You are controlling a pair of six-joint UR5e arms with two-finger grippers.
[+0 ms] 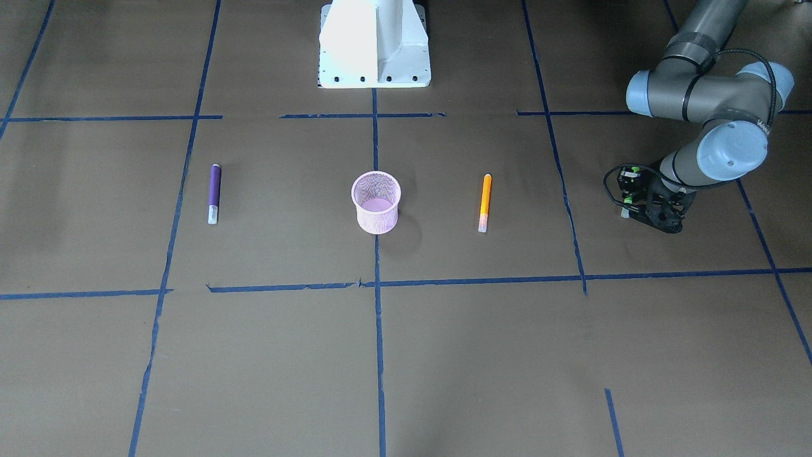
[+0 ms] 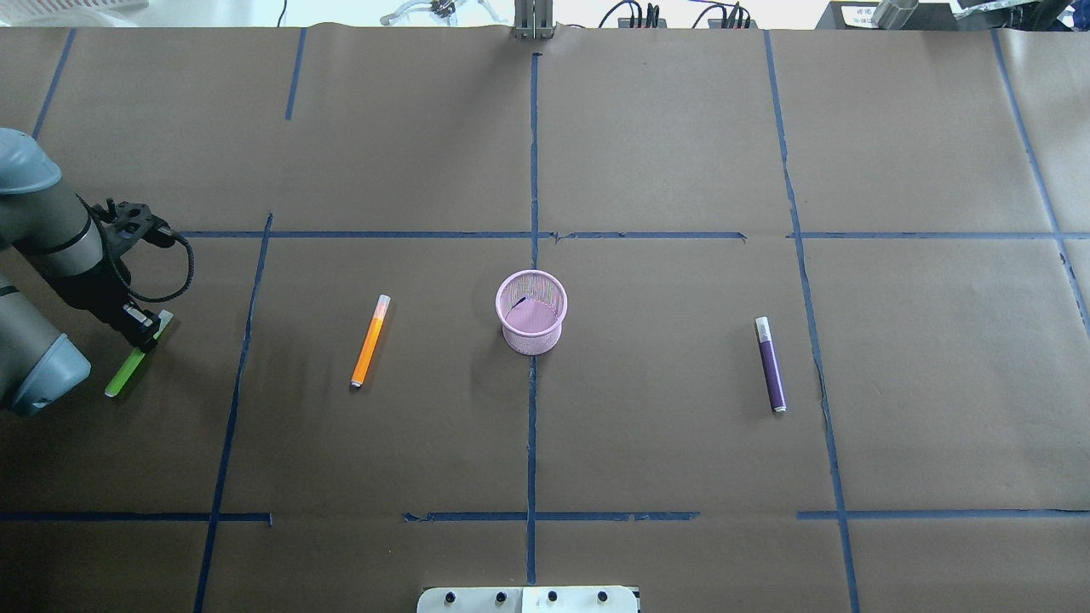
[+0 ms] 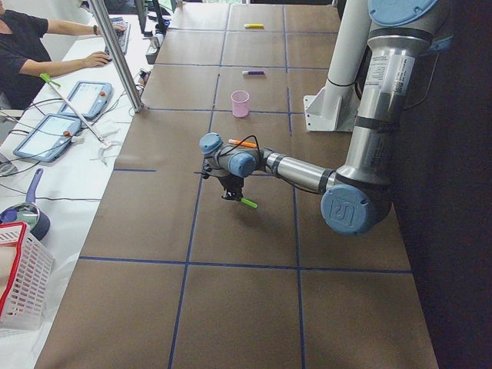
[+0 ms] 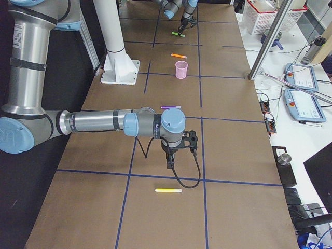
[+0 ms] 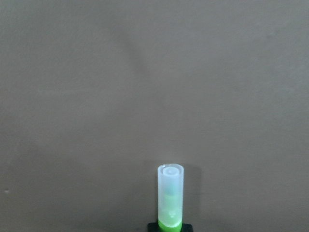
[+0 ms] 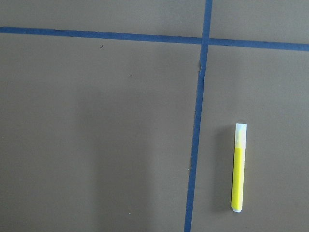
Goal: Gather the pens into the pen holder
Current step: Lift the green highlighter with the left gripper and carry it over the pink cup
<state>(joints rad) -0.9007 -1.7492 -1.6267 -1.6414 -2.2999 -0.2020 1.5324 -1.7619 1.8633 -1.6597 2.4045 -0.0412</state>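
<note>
The pink mesh pen holder (image 2: 532, 340) stands upright at the table's middle and also shows in the front view (image 1: 377, 219). The orange pen (image 2: 370, 340) lies to its left and the purple pen (image 2: 771, 364) lies to its right, both flat on the paper. My left gripper (image 2: 140, 335) is at the far left edge, shut on the green pen (image 2: 123, 370) near its capped end. That pen's pale cap shows in the left wrist view (image 5: 170, 193), low over the paper. My right gripper (image 4: 179, 153) shows only in the right side view, so I cannot tell its state.
A yellow pen (image 6: 238, 169) (image 4: 168, 190) lies on the paper beside a blue tape line, near the right gripper. The robot's white base (image 1: 374, 44) stands at the table's edge. Blue tape lines grid the brown paper.
</note>
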